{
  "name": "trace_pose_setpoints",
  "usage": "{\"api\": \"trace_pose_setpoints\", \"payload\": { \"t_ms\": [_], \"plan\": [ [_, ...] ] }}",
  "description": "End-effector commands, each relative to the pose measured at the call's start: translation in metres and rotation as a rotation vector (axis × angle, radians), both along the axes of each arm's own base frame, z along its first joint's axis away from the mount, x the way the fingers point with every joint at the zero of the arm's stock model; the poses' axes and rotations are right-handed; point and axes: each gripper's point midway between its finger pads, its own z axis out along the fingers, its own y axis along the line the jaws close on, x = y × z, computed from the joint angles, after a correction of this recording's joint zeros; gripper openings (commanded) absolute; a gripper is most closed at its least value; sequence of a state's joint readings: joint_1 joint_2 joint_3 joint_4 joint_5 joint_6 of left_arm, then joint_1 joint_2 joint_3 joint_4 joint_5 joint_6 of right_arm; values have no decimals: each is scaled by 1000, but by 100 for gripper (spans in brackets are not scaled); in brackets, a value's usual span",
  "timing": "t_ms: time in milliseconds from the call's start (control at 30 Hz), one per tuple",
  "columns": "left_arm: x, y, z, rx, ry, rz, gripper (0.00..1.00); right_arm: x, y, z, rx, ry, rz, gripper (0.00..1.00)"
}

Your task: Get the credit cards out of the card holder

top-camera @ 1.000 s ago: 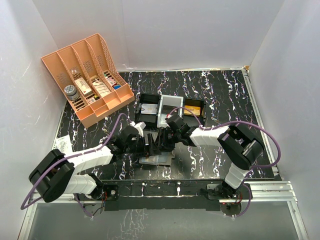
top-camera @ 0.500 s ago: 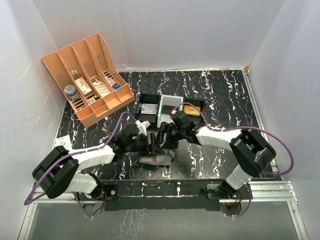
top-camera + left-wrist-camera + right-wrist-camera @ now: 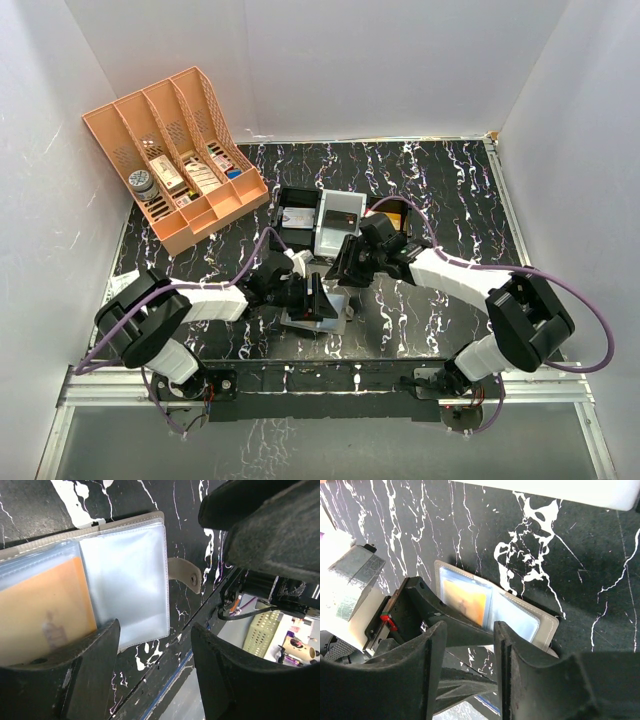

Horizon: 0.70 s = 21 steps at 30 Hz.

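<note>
- We are seeing the left gripper (image 3: pixel 155 632) standing spread and pinching nothing, with one finger (image 3: pixel 75 665) lying over the sleeve that holds the orange credit card (image 3: pixel 45 610).
- We are seeing the right gripper (image 3: pixel 469 627) standing spread too, gripping nothing, just far and right of the card holder (image 3: pixel 520 617).
- The card holder is lying open on the near middle of the table (image 3: pixel 580 580), with its tab (image 3: pixel 186 575) sticking out flat.

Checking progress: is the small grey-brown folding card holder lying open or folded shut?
Open. The card holder lies spread flat, clear sleeves up, an orange card inside one, its closing tab unfastened.
</note>
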State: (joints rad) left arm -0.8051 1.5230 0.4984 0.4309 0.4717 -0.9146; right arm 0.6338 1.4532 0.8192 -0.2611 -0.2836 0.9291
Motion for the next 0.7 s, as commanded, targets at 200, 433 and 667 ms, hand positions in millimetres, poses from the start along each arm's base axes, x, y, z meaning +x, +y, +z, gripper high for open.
{"api": "trace_pose_setpoints", "payload": {
  "t_ms": [200,433,667],
  "plan": [
    [17,16,40,81,-189,50,62,-5,48,36,185,-55,187,35],
    [9,42,48,129,-217,96,63,-23,63,-7,98,76,242,33],
    [14,86,59,234,-289,239,66,-40,37,-34,16,124,192,34]
  ]
}}
